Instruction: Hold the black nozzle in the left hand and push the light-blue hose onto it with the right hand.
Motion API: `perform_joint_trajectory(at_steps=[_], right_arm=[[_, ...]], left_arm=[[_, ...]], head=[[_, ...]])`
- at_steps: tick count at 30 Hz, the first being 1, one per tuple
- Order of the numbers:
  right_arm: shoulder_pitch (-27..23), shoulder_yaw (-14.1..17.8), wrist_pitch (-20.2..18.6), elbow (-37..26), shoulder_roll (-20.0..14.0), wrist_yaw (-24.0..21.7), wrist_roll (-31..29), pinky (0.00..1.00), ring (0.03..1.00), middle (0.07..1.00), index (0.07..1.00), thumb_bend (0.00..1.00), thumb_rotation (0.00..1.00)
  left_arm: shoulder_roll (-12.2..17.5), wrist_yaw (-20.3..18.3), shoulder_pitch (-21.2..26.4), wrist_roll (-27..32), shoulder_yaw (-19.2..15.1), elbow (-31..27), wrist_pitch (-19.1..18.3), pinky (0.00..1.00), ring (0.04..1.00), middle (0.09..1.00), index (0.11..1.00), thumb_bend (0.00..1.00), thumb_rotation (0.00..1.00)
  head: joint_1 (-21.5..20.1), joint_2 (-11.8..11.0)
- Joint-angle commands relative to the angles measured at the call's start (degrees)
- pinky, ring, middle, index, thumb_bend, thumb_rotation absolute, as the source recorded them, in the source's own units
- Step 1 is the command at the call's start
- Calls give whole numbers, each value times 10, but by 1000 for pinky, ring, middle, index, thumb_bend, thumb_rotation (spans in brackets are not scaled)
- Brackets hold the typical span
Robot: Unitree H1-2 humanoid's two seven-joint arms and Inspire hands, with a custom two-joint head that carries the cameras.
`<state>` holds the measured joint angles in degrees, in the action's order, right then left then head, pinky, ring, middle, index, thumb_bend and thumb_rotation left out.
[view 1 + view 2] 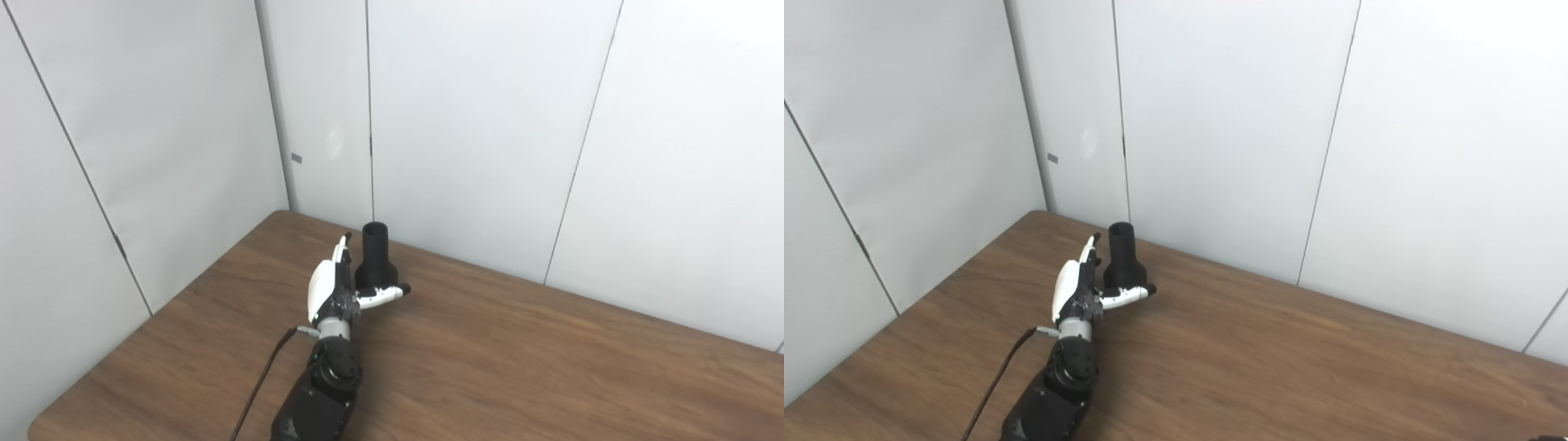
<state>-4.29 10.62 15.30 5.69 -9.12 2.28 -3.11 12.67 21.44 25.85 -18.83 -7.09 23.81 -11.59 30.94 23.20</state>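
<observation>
The black nozzle stands upright on the wooden table, narrow neck up, near the far corner by the white wall panels. The left hand is beside it with fingers extended along its left side and the thumb crossing in front of its base; whether they touch it is hard to tell, so it looks open rather than gripping.

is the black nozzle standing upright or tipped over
Upright: the black nozzle stands on its wide base on the table, narrow open end up, beside the open left robot hand.
</observation>
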Motion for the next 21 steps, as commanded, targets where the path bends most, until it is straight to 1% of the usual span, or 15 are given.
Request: perform_joint_trajectory(at_steps=[1,3,5,7,8,9,10,13,15,17,19,21], right_arm=[[27,3,10,10,-5,-1,2,381,508,548,516,676,626],[28,3,8,9,-5,-1,1,375,501,542,509,705,633],[29,3,6,5,-6,-2,0,369,496,537,505,730,641],[31,4,1,1,-5,-1,-1,365,490,530,499,761,642],[32,4,-5,-4,-4,0,-2,361,487,527,495,777,644],[33,4,-8,-7,-3,0,-3,358,485,524,492,793,644],[33,4,-6,-7,-4,-1,-5,357,484,522,490,808,646],[34,3,0,-4,-6,-3,-3,355,483,523,491,827,653],[35,3,0,-6,-7,-3,-3,352,481,523,491,839,660],[36,3,-3,-8,-7,-3,-2,349,478,521,490,854,664],[37,3,-7,-9,-7,-1,-1,348,478,521,488,886,668],[37,4,-10,-11,-6,-1,-2,345,475,518,484,914,667]], left_arm=[[7,-19,11,4,6,8,-22,616,823,969,1000,991,105],[12,-29,13,9,9,11,-30,632,831,963,993,984,73],[16,-43,13,7,16,6,-50,650,848,973,998,978,52],[22,-54,13,-4,30,3,-74,625,835,979,1000,968,55],[25,-56,13,-10,37,5,-79,610,819,978,999,961,46],[30,-59,12,-17,47,9,-79,590,795,972,991,962,41],[33,-62,11,-22,55,12,-78,575,779,963,983,970,58],[40,-63,8,-34,74,21,-71,576,784,959,979,997,90],[46,-63,9,-46,89,30,-73,687,860,951,962,999,83],[49,-67,10,-53,98,31,-81,737,892,948,959,995,61],[53,-73,12,-65,110,31,-97,741,901,947,957,983,49],[56,-75,16,-81,124,38,-107,714,882,935,946,978,43]], head=[[1,1],[0,2],[-1,4],[-2,5],[-2,6],[-2,6],[-2,7],[-3,9],[-3,10],[-4,10],[-4,10],[-4,10]])
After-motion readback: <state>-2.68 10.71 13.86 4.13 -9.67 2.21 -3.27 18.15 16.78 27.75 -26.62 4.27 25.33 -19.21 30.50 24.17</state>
